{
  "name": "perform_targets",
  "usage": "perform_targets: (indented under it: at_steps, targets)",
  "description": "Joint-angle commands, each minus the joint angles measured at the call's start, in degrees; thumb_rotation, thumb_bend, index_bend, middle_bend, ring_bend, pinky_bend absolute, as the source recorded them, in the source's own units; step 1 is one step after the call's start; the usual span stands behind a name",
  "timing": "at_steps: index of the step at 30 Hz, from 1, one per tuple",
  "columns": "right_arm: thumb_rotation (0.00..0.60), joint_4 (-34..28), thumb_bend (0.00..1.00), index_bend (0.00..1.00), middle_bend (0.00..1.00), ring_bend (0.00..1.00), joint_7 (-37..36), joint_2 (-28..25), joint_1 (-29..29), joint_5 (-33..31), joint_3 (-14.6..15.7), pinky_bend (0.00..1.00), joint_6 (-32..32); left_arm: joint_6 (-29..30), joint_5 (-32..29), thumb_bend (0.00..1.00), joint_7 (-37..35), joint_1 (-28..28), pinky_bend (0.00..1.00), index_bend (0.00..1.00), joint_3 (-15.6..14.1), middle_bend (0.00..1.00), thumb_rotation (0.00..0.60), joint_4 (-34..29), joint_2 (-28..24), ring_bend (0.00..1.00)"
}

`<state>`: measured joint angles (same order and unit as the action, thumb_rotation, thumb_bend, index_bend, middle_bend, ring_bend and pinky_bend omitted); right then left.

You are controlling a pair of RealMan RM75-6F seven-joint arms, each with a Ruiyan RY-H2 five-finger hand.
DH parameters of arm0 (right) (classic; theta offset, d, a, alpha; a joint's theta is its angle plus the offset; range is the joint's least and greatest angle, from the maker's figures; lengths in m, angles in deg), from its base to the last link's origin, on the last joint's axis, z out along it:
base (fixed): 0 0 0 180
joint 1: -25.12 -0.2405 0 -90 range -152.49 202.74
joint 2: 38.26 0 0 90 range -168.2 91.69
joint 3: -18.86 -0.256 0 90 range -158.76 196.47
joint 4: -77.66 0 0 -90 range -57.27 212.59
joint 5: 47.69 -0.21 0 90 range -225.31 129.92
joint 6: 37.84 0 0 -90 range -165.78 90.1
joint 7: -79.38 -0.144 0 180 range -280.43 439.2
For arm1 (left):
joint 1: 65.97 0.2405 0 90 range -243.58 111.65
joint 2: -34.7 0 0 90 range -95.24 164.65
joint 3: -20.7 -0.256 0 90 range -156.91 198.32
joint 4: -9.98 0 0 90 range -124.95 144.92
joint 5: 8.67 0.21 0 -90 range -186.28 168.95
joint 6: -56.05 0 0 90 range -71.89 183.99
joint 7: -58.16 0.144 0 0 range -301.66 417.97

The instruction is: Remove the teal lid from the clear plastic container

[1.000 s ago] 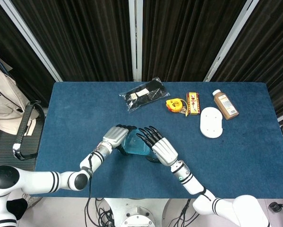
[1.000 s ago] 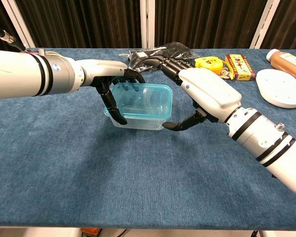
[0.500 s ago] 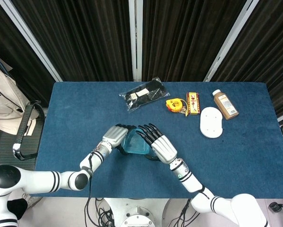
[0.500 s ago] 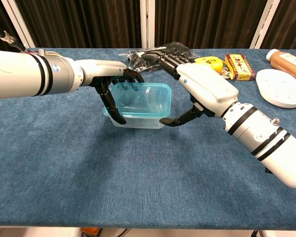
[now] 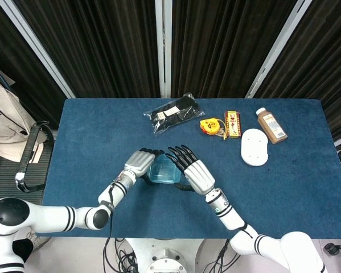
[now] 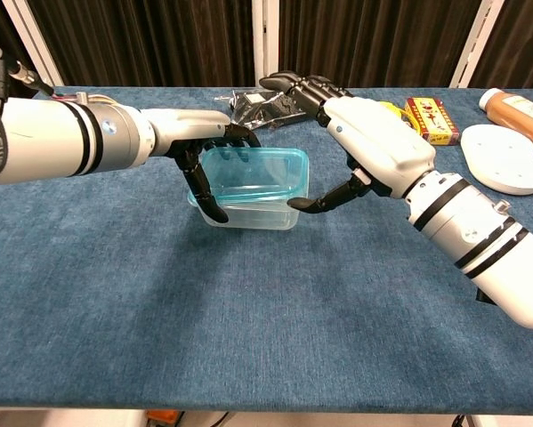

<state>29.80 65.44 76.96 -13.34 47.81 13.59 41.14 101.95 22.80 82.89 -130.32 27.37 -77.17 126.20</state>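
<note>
Right robot hand has lifted slightly; lid's right side has lifted off container.
Near table centre, left robot hand grips the container's left end. Right robot hand is spread, thumb at the lid's right edge, holding nothing. Both parts look light, thin, flexible, slippery: peel at the rim corner.
</note>
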Motion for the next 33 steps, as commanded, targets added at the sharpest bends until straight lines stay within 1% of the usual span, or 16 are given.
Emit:
perform_targets:
  at_steps: [1, 4, 6, 8, 11, 15, 18, 23, 25, 31, 33]
  targets:
    - [0.6, 0.41, 0.1, 0.0, 0.0, 0.0, -0.55, 0.16, -0.04, 0.29, 0.05, 0.0, 0.82, 0.13, 0.54, 0.0, -0.55, 0.28, 0.14, 0.3, 0.38, 0.32, 0.6, -0.74, -0.3, 0.26]
    - [0.6, 1.95, 0.18, 0.03, 0.01, 0.0, -1.86, 0.88, 0.03, 0.68, 0.14, 0.0, 2.24, -0.21, 1.92, 0.0, -2.06, 0.95, 0.14, 0.23, 0.96, 0.3, 0.6, -1.87, -1.04, 0.25]
    - [0.6, 3.19, 0.22, 0.11, 0.04, 0.0, -2.92, 1.43, -0.03, 0.78, 0.09, 0.0, 2.95, -0.44, 2.56, 0.0, -2.52, 1.18, 0.14, 0.2, 1.05, 0.28, 0.6, -2.13, -1.42, 0.24]
    - [0.6, 4.09, 0.25, 0.2, 0.09, 0.0, -3.55, 1.79, -0.21, 0.94, 0.07, 0.0, 3.42, -0.64, 2.7, 0.0, -2.81, 1.25, 0.14, 0.2, 1.14, 0.28, 0.6, -2.21, -1.6, 0.24]
    - [0.6, 5.05, 0.28, 0.29, 0.13, 0.0, -3.8, 1.95, -0.69, 1.17, 0.15, 0.0, 3.47, -0.99, 2.99, 0.0, -3.24, 1.36, 0.14, 0.18, 1.22, 0.27, 0.6, -2.44, -1.86, 0.24]
    - [0.6, 4.92, 0.31, 0.38, 0.16, 0.0, -3.36, 1.4, -1.5, 1.42, 0.41, 0.0, 2.68, -1.03, 3.95, 0.0, -3.61, 1.64, 0.14, 0.12, 1.08, 0.25, 0.6, -3.09, -2.3, 0.23]
    - [0.6, 4.38, 0.33, 0.42, 0.17, 0.0, -2.67, 1.0, -1.88, 1.49, 0.41, 0.0, 2.54, -0.75, 4.43, 0.0, -3.95, 1.91, 0.14, 0.09, 1.09, 0.22, 0.6, -3.33, -2.48, 0.2]
    - [0.6, 3.54, 0.33, 0.48, 0.17, 0.0, -2.13, 0.5, -1.98, 1.13, 0.41, 0.0, 2.14, -0.27, 5.3, 0.0, -4.19, 2.34, 0.14, 0.07, 0.88, 0.2, 0.6, -3.48, -2.48, 0.19]
    - [0.6, 3.36, 0.35, 0.51, 0.17, 0.0, -2.13, 0.34, -2.0, 1.0, 0.49, 0.0, 1.89, -0.03, 5.41, 0.0, -3.87, 2.34, 0.14, 0.07, 0.72, 0.2, 0.6, -3.46, -2.4, 0.17]
    - [0.6, 3.23, 0.54, 0.52, 0.17, 0.0, -2.1, 0.05, -2.17, 1.02, 0.81, 0.0, 1.61, 0.97, 5.44, 0.0, -2.56, 2.2, 0.13, 0.06, 0.33, 0.18, 0.6, -3.05, -1.76, 0.17]
    - [0.6, 3.32, 0.59, 0.53, 0.18, 0.0, -2.16, 0.03, -2.16, 0.97, 0.85, 0.0, 1.63, 0.86, 5.14, 0.0, -2.32, 2.16, 0.13, 0.06, 0.25, 0.17, 0.6, -2.98, -1.72, 0.15]
